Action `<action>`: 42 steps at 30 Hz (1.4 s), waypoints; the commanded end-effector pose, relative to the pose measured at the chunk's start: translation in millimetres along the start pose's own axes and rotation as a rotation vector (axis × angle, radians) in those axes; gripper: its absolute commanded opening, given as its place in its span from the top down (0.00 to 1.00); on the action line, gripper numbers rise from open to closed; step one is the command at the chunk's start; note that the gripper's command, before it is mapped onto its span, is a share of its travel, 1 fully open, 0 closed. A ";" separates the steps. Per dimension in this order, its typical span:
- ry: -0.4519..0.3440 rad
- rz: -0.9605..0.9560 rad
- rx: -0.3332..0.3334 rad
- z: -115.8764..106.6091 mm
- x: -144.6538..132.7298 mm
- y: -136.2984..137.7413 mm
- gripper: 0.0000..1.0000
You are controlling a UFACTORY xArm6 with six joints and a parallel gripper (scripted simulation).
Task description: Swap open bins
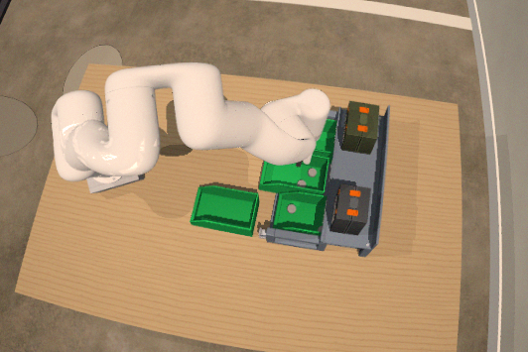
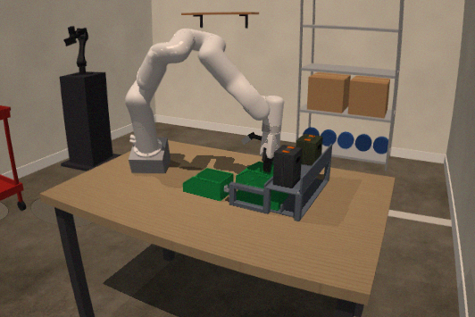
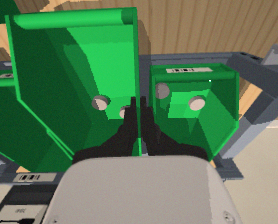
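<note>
The empty green bin (image 1: 218, 210) (image 2: 203, 192) stands on the table in front of the shelf (image 1: 353, 173) (image 2: 321, 169). The green bin with round parts (image 1: 278, 174) (image 3: 107, 55) is over the middle place, its front sticking out past the shelf's front rail. Its front looks higher than its rear, which is hidden in the wrist view. Pale round parts (image 3: 100, 103) (image 1: 312, 172) lie inside it. My gripper (image 3: 138, 105) (image 2: 267, 170) points down and is shut on this bin's side wall, one finger on each side. Whether the bin touches the shelf is hidden.
A bin with round parts (image 1: 308, 217) (image 3: 220, 115) stands close beside the held bin's gripped wall. Another green bin (image 1: 326, 137) (image 3: 20, 145) is on its other side. A dark case (image 1: 350, 209) (image 2: 287, 166) and an olive case (image 1: 360, 128) (image 2: 310, 150) stand on the upper board.
</note>
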State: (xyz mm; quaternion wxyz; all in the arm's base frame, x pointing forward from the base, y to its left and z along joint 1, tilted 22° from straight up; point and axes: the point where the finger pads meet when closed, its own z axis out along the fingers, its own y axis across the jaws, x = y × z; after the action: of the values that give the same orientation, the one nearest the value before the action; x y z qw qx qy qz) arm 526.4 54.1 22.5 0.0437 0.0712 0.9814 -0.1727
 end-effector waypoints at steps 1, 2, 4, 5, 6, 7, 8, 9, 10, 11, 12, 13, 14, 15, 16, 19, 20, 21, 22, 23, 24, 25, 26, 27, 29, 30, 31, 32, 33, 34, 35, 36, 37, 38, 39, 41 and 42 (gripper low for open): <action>-0.005 0.001 -0.002 -1.8 -1.5 0.4 1.00; -0.005 0.001 -0.002 -1.8 -1.5 0.4 1.00; -0.008 0.001 -0.002 -1.6 -1.5 0.4 1.00; -0.011 0.001 -0.002 -1.4 -1.4 0.4 1.00; -0.014 0.001 -0.001 -1.1 -1.4 0.3 1.00; -0.018 0.001 -0.001 -0.9 -1.3 0.3 1.00; -0.021 0.001 -0.001 -0.6 -1.2 0.3 1.00; -0.025 0.001 -0.001 -0.3 -1.1 0.3 1.00; -0.028 0.001 -0.002 -0.1 -1.0 0.4 1.00; -0.031 0.001 -0.002 0.1 -1.0 0.4 1.00; -0.033 0.001 -0.002 0.3 -0.9 0.4 1.00; -0.034 0.001 -0.002 0.3 -0.9 0.4 1.00; -0.034 0.001 -0.002 0.4 -0.9 0.4 1.00; -0.034 0.001 -0.002 0.4 -0.9 0.4 1.00; -0.034 0.001 -0.002 0.4 -0.9 0.4 1.00; -0.034 0.001 -0.002 0.4 -0.9 0.4 1.00; -0.034 0.001 -0.002 0.4 -0.9 0.4 1.00; -0.034 0.001 -0.002 0.4 -0.9 0.4 1.00; -0.034 0.001 -0.002 0.4 -0.9 0.4 1.00; -0.034 0.001 -0.002 0.4 -0.9 0.4 1.00; -0.034 0.001 -0.002 0.4 -0.9 0.4 1.00; -0.034 0.001 -0.002 0.4 -0.9 0.4 1.00; -0.034 0.001 -0.002 0.4 -0.9 0.4 1.00; -0.034 0.001 -0.002 0.4 -0.9 0.4 0.90; -0.034 0.001 -0.002 0.4 -0.9 0.4 0.90; -0.034 0.001 -0.002 0.4 -0.9 0.4 0.90; -0.034 0.001 -0.002 0.4 -0.9 0.4 0.90; -0.034 0.001 -0.002 0.4 -0.9 0.4 0.90; -0.034 0.001 -0.002 0.4 -0.9 0.4 0.90; -0.034 0.001 -0.002 0.4 -0.9 0.4 0.90; -0.034 0.001 -0.002 0.4 -0.9 0.4 0.90; -0.034 0.001 -0.002 0.4 -0.9 0.4 0.90; -0.034 0.001 -0.002 0.4 -0.9 0.4 0.90; -0.034 0.001 -0.002 0.4 -0.9 0.4 0.90; -0.034 0.001 -0.002 0.4 -0.9 0.4 0.90; -0.034 0.001 -0.002 0.4 -0.9 0.4 0.90; -0.034 0.001 -0.002 0.4 -0.9 0.4 0.90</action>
State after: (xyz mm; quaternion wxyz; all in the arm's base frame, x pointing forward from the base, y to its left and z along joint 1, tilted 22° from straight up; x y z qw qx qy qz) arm 526.0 53.4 20.5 0.0587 0.0686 0.9807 -0.1737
